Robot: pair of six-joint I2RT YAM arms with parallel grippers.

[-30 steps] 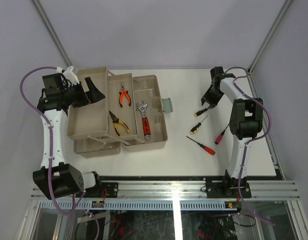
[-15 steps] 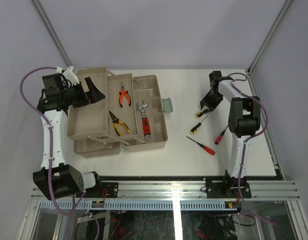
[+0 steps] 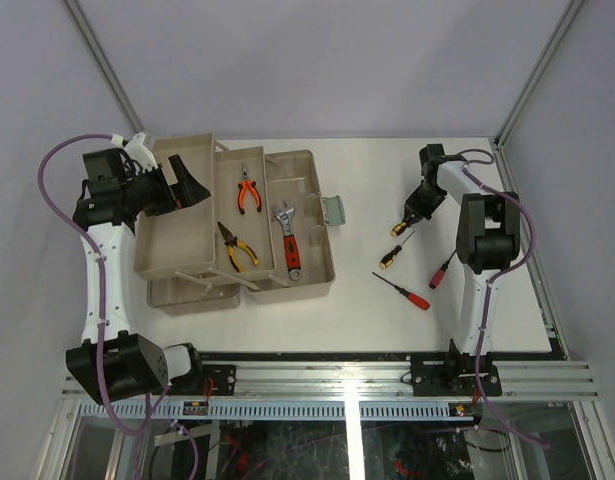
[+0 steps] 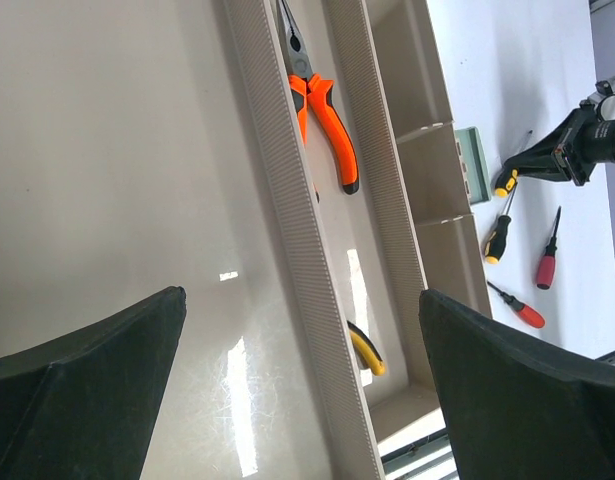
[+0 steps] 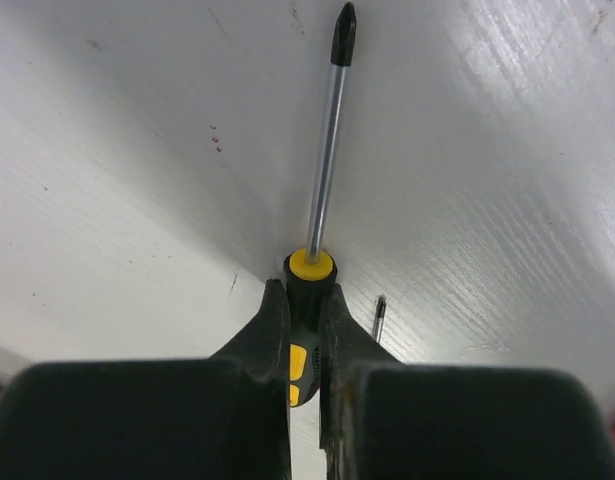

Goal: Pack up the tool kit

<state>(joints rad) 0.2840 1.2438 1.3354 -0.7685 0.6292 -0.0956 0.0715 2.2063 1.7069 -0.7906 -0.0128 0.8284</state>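
Observation:
The open tan toolbox [image 3: 312,262] lies left of centre. Its trays hold orange pliers [image 3: 249,192], yellow pliers [image 3: 237,247] and a red-handled wrench [image 3: 288,240]. My right gripper [image 3: 417,208] is shut on the handle of a yellow-and-black screwdriver [image 5: 323,160], low on the white table, shaft pointing away from the fingers [image 5: 273,320]. My left gripper [image 3: 190,183] is open and empty over the toolbox's large left tray [image 4: 117,180]. The left wrist view also shows the orange pliers [image 4: 325,115] and one yellow pliers handle [image 4: 368,350].
Loose on the table right of the toolbox are a second yellow-and-black screwdriver [image 3: 394,251] and two red-handled screwdrivers [image 3: 442,272] [image 3: 407,293]. The pale green latch [image 3: 333,209] sticks out of the toolbox's right side. Frame posts stand at the back corners.
My right gripper has moved down onto the yellow-and-black screwdriver's handle and now grips it. The left arm has stayed put.

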